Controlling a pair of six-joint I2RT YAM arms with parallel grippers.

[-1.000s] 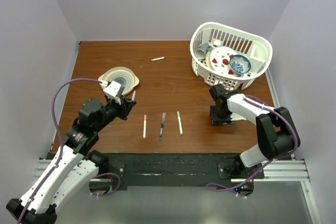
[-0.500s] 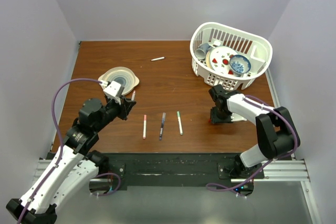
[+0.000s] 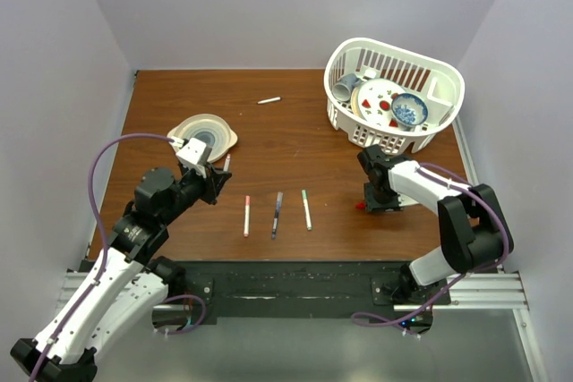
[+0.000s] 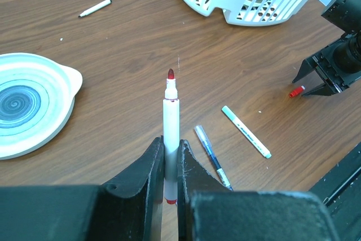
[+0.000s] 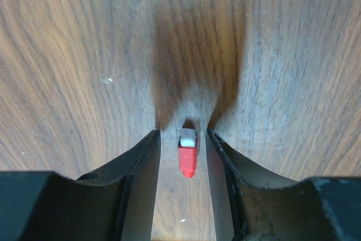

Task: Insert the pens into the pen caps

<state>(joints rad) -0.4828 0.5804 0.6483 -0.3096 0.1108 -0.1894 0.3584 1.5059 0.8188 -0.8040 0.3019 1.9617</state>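
Wood-grained brown table is showing you little from above; your right wrist view is revealing the stubby red cap lying untouched between the parted fingers of the right gripper. Your left gripper is clamping the slim white, red-tipped pen.

A white basket holds a plate, a bowl and a cup. Well left of the basket lies a round dish.
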